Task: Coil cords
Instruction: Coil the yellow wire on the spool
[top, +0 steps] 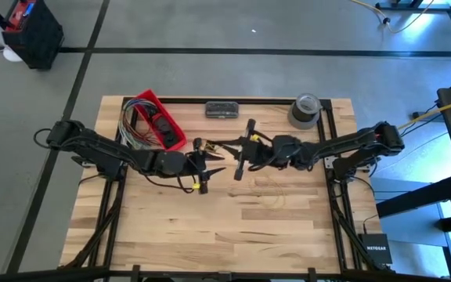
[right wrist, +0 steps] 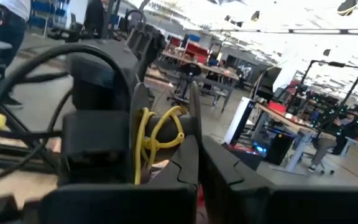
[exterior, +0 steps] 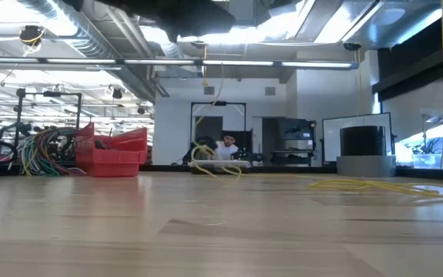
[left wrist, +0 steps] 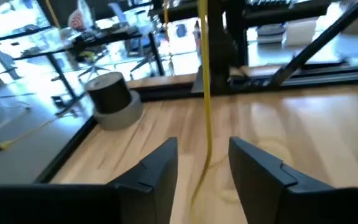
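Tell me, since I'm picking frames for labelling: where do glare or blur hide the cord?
Left wrist view: glare washes out the windows, yet the cord reads clearly between the open left tool. Right wrist view: bright ceiling, soft close parts, cord loops visible. Low view: cord sharp, near table soft.

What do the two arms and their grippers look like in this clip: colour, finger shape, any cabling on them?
Both arms are dark, nearly black, and jointed. The left gripper has two flat, wedge-shaped black fingers. The right gripper has similar dark angular fingers. In the right wrist view, a thick black cable arcs over the other arm's body.
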Robot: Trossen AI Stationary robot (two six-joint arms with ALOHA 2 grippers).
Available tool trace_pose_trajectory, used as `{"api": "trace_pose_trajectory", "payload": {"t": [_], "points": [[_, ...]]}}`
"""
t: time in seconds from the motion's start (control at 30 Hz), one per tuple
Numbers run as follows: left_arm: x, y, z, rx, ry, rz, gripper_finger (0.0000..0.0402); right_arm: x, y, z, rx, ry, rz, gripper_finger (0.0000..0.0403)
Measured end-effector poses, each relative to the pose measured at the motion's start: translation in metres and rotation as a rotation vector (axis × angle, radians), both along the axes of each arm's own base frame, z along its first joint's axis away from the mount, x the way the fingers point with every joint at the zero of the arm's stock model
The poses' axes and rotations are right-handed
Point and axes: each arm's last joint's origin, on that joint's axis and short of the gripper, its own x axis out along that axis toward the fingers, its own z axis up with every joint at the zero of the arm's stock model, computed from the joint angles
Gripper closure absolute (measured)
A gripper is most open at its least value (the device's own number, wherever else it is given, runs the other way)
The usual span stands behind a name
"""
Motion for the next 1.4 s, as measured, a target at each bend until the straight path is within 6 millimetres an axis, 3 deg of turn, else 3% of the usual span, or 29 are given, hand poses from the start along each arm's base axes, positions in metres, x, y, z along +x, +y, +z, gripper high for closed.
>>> {"api": "trace_pose_trajectory", "payload": {"t": [0.17, 0.67, 0.93, 1.03, 1.17, 1.4], "points": [[0.005, 0.002, -0.014, -0.005, 0.068, -0.015, 0.0263, 0.008, 0.001, -0.009, -0.005, 0.007, 0.001, 0.0397], [-0.006, 0.007, -0.010, 0.013, 0.153, -0.006, 0.0291, 0.007, 0.005, -0.007, -0.027, -0.010, -0.001, 0.0397], [-0.008, 0.009, -0.015, 0.074, 0.212, -0.016, 0.0383, 0.007, 0.005, -0.006, -0.023, -0.026, 0.000, 0.0397], [-0.009, 0.010, -0.014, 0.087, 0.220, -0.004, 0.0394, 0.007, 0.005, -0.006, -0.023, -0.022, 0.000, 0.0397], [-0.021, 0.012, -0.007, 0.116, 0.253, 0.070, 0.0398, 0.006, 0.014, -0.007, -0.043, -0.010, 0.023, 0.0397], [-0.060, 0.017, 0.014, 0.093, 0.286, 0.252, 0.0399, 0.002, 0.036, -0.008, -0.105, 0.008, 0.080, 0.0397]]}}
